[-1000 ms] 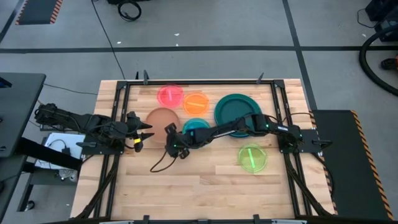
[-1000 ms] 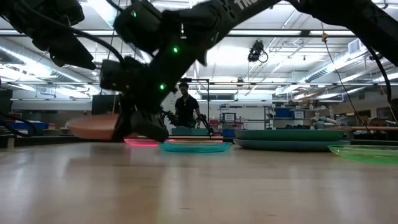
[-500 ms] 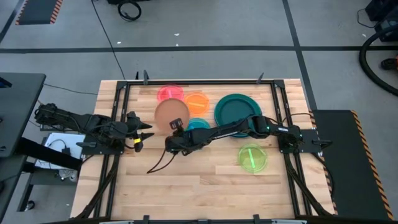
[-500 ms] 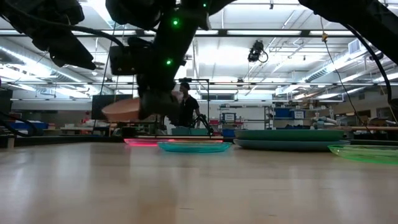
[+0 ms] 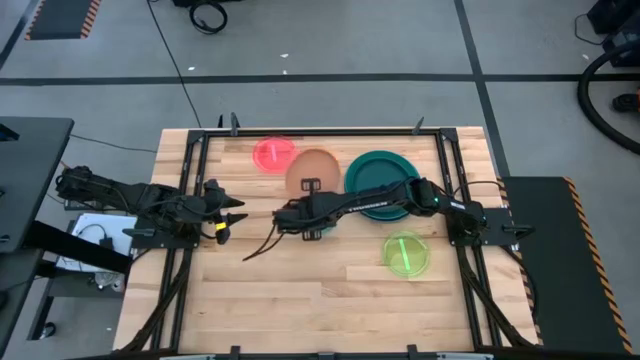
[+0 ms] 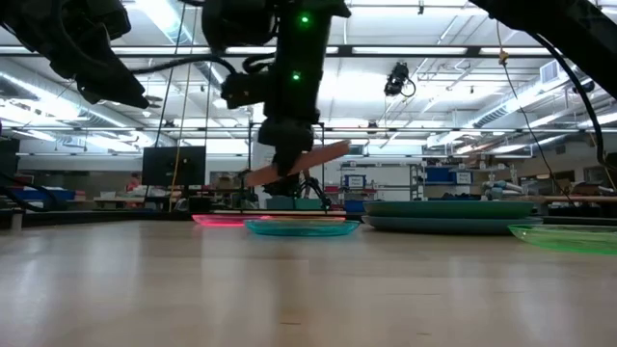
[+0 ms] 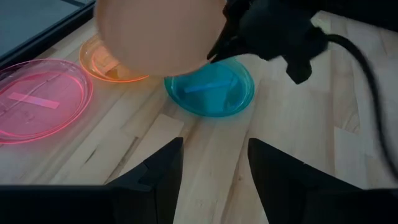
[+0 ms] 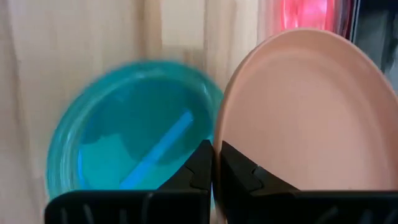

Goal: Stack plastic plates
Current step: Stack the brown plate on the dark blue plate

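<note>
Hanging clear of the bench [image 5: 300, 290], the tan plate [image 5: 314, 170] is pinched by its rim in the right gripper [image 5: 309, 187], whose two fingers are clamped together on the plate's edge, as the right wrist view shows [image 8: 212, 163]. Seen level across the bench, the tan plate [image 6: 297, 164] is tilted, one side higher than the other, and no part of it touches the wood. From above it sits over the middle of the far half of the bench, covering most of the orange plate [image 7: 99, 62] while the right gripper hides much of the cyan plate [image 7: 211, 87], which lies flat just beside the orange one. The pink plate [image 5: 272, 153] lies flat near the far edge, beside the tan plate on the left arm's side. On the other side, the dark teal plate [image 5: 378, 172] rests on a larger plate near the far right part of the bench, partly under the right arm. The lime green plate [image 5: 405, 255] lies alone, well apart from the rest, nearer the right edge and toward the middle of the bench's depth.

The left gripper [image 5: 233, 215] waits at the left edge of the bench, high over the wood, its fingers [image 7: 155, 171] apart and gripping nothing, pointed toward the cyan plate.
</note>
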You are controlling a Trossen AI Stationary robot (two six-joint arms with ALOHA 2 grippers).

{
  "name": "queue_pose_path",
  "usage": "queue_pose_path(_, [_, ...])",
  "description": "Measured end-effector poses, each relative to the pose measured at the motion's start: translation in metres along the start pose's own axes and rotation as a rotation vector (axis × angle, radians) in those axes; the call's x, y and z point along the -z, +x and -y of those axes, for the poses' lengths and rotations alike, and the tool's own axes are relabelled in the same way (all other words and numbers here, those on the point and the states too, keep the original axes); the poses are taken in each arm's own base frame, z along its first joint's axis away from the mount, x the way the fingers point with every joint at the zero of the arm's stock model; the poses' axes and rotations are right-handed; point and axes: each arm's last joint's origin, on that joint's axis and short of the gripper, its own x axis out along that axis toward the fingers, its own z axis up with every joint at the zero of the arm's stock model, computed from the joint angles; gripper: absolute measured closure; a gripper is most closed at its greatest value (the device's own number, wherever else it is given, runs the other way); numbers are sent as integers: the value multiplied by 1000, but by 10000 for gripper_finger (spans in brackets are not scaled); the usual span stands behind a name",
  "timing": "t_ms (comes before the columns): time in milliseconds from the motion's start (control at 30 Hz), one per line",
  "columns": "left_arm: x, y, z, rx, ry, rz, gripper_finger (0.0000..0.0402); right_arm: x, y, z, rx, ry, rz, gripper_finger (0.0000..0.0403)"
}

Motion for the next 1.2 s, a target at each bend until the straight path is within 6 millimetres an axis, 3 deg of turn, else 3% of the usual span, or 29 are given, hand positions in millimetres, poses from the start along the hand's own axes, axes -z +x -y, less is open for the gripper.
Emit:
queue_pose_path(267, [0, 0, 0, -1, -1, -1, 214, 17, 2, 14, 157, 136, -134, 378])
queue_pose_path(600, [1, 0, 0, -2, 1, -5, 214, 31, 3, 15, 193, 116, -206, 378])
queue_pose_path(833, [1, 0, 0, -3, 1, -6, 214, 65, -9, 22, 176, 193, -160, 378])
queue_pose_path(1200, [1, 0, 0, -2, 1, -5, 214, 131, -22, 43, -51, 375, -74, 378])
